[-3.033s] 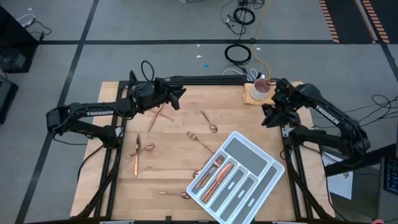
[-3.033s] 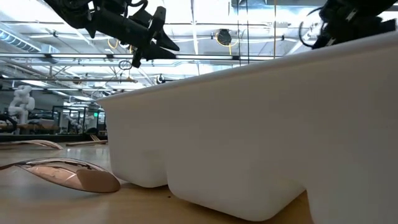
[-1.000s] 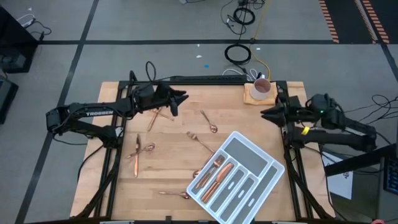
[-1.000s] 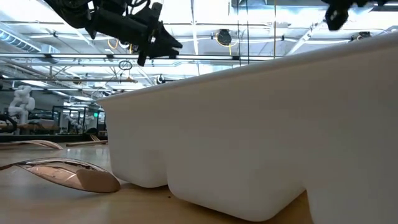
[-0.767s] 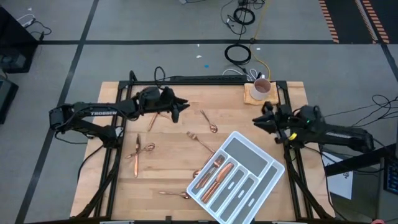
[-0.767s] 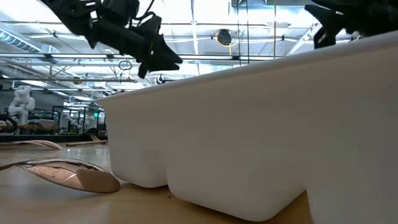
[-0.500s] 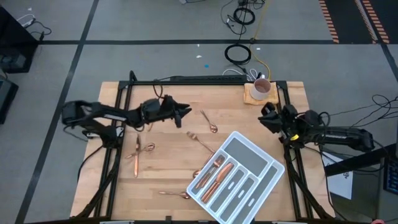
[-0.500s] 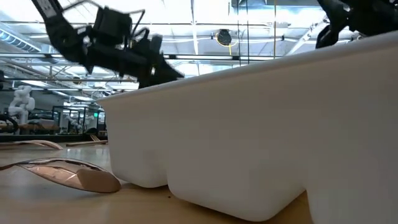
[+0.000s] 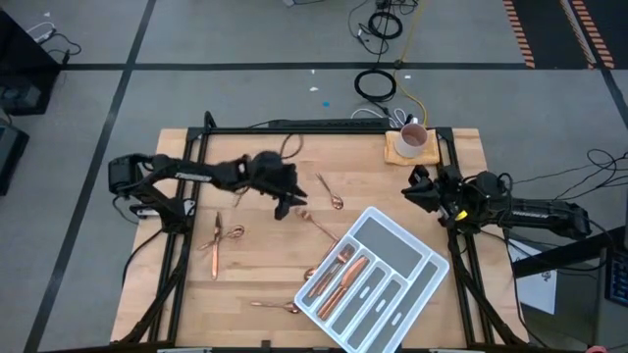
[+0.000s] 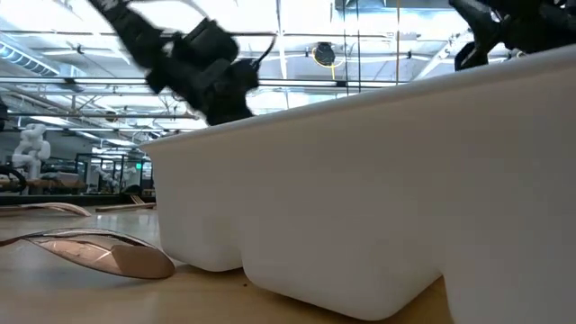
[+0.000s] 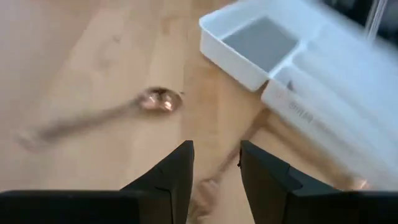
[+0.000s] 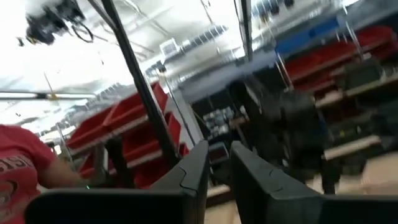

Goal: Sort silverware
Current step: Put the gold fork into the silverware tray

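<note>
Left gripper (image 9: 286, 207): over mid-surface, fingers slightly parted, holding nothing, directly above a copper fork (image 9: 316, 223) just left of the white divided tray (image 9: 426, 268).

Right gripper (image 9: 416, 189): at the right edge of the wooden surface (image 9: 265, 265), fingers nearly together, gripping nothing; near the white mug (image 9: 410, 139) at the far right corner.

Tray: angled at the near right, several copper pieces (image 9: 340, 275) in its left compartments, large far compartment open.

Loose silverware: spoon (image 9: 329, 191) beyond the fork; knife and spoon (image 9: 218, 238) near the left edge; spoon (image 9: 275, 307) by the near edge, left of the tray. Open surface lay between these.

A person in a red shirt (image 12: 22, 171) showed in the right wrist view.
</note>
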Robot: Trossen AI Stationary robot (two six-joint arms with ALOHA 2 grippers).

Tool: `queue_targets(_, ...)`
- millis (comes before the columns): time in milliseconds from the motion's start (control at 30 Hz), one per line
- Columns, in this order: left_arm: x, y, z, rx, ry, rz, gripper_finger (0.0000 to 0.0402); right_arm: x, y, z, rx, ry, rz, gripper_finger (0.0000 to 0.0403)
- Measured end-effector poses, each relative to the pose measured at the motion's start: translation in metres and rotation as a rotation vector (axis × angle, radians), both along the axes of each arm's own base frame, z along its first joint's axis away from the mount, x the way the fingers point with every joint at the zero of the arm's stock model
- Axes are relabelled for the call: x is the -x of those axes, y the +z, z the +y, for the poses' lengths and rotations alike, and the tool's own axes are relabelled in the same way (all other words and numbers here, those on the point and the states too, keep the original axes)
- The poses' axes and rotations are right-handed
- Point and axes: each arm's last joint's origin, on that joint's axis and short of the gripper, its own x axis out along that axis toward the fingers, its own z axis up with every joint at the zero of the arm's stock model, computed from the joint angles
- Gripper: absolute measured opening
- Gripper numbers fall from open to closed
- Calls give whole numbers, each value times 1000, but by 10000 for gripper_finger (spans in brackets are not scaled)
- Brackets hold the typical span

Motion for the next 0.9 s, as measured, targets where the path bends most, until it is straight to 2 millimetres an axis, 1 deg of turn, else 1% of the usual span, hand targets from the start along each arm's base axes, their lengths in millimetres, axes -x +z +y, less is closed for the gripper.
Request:
queue_targets(100, -13, 35, 6, -216, -130, 15, 134, -2, -5, 0, -37, 11, 60, 54)
queue_targets(167, -19, 53, 8, -305, -206, 29, 136, -2, -7, 0, -67, 21, 80, 54)
queue_targets(233, -23, 70, 8, -330, -248, 60, 141, -3, -7, 0, -100, 34, 90, 54)
queue_targets(333, -25, 83, 7, -331, -269, 129, 155, -3, -8, 0, -115, 39, 100, 60)
queue_targets(400, -22, 82, 6, -348, -276, 192, 167, -3, -8, 0, -111, 50, 99, 70)
queue_targets(467, -22, 80, 2, -361, -300, 215, 178, -3, -8, 0, -103, 62, 105, 81)
queue_targets(600, -20, 75, -13, -327, -365, 270, 199, -3, -9, 1, -99, 91, 121, 102)
queue_targets(700, -26, 69, -26, -349, -398, 295, 207, -4, -11, 2, -94, 118, 140, 111)
queue_targets(767, -33, 64, -34, -376, -431, 276, 208, -4, -12, 2, -92, 132, 154, 114)
queue_targets(900, -47, 42, -45, -472, -473, 331, 208, -4, -14, 2, -96, 136, 170, 113)
